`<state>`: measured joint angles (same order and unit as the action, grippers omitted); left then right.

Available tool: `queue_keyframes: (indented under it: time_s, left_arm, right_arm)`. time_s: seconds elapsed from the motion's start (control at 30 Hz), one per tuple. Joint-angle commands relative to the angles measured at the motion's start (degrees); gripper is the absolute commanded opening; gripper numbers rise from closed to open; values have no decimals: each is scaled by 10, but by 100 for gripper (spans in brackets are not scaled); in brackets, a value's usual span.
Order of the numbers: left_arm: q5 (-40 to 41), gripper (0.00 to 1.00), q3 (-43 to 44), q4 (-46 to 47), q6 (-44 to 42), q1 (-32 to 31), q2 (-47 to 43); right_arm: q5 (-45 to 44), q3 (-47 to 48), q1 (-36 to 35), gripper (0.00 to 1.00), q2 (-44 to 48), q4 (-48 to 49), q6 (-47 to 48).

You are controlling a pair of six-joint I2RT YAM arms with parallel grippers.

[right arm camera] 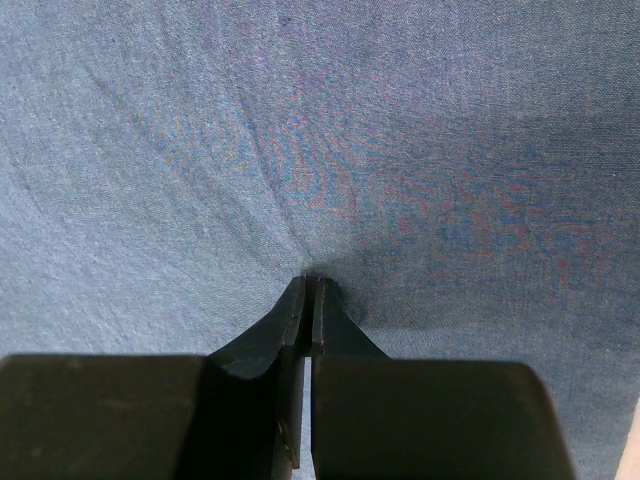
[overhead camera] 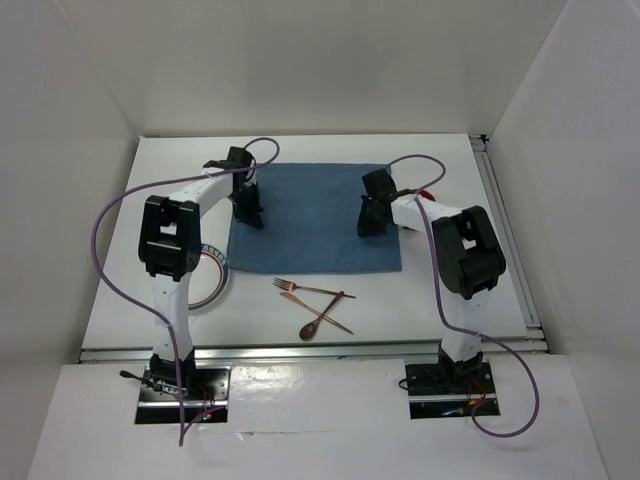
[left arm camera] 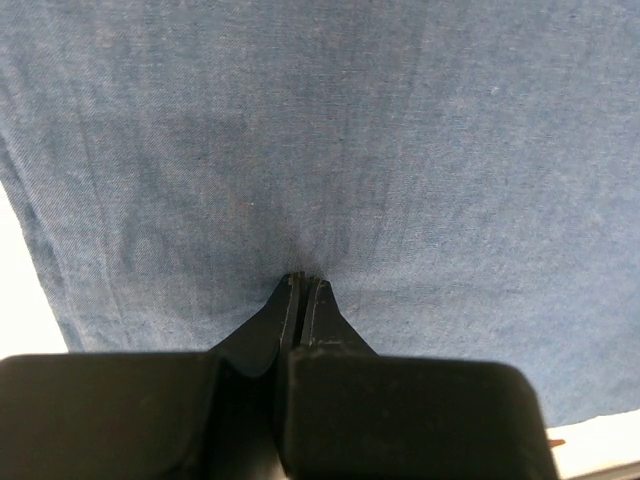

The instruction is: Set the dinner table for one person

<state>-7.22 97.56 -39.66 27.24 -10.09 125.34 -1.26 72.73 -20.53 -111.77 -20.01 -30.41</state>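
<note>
The white dinner table [overhead camera: 440, 300] carries a blue cloth placemat [overhead camera: 312, 205] at its middle. My left gripper [overhead camera: 248, 216] stands on the placemat's left part and my right gripper [overhead camera: 371, 224] on its right part. In the left wrist view the left gripper [left arm camera: 303, 278] is shut, its tips pressed into the blue cloth [left arm camera: 350, 130], which puckers around them. In the right wrist view the right gripper [right arm camera: 313, 280] is shut the same way on the cloth [right arm camera: 400, 130], with creases running out from the tips.
A copper fork [overhead camera: 300, 288], knife [overhead camera: 318, 310] and spoon [overhead camera: 320, 320] lie crossed just in front of the placemat. A white plate with a patterned rim [overhead camera: 215, 282] lies at the left, half hidden under the left arm. A red object [overhead camera: 427, 195] shows behind the right arm.
</note>
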Motion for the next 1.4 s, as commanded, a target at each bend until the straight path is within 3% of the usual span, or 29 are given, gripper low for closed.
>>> queue_keyframes:
  time_s: [0.0, 0.13, 0.17, 0.23, 0.27, 0.3, 0.33, 0.4, 0.43, 0.5, 0.7, 0.9, 1.2, 1.37]
  left_arm:
    - [72, 1, 3, -63, 12, -4, -20]
    - [105, 17, 39, -105, 24, -4, -76]
    - [105, 24, 39, -110, 31, -4, -103]
    - [123, 38, 39, -117, 38, -4, -132]
    - [130, 45, 39, -131, 38, -4, -144]
    - [140, 59, 39, -138, 44, -4, -171]
    - [149, 65, 39, -146, 44, 2, -185]
    - [154, 76, 0, -152, 58, 14, -220]
    - [154, 76, -22, -152, 63, 34, -265]
    - [129, 77, -114, -141, 90, 57, -322]
    - [73, 100, -386, -118, 213, 171, -574]
    - [32, 100, -538, -100, 267, 232, -692]
    - [-18, 100, -632, -38, 310, 270, -692]
    - [1, 96, -671, 11, 328, 270, -671]
  right_arm:
    - [-27, 2, -11, 0, 14, -32, 18]
    - [-11, 7, -33, 1, 71, -9, 26]
    - [-6, 7, -42, 5, 87, 0, 33]
    - [-6, 7, -49, 21, 125, 6, 33]
    - [3, 14, -55, 38, 136, 12, 39]
    - [3, 15, -55, 45, 154, 12, 39]
    - [8, 20, -61, 50, 161, 12, 45]
    - [25, 20, -67, 59, 175, 12, 51]
    - [31, 20, -74, 63, 186, 12, 51]
    - [50, 7, -81, 68, 195, 12, 51]
    - [83, -43, -100, 79, 226, 24, 46]
    - [104, -56, -105, 82, 226, 24, 52]
    - [110, -51, -105, 84, 221, 13, 69]
    - [110, -40, -105, 84, 221, 2, 69]
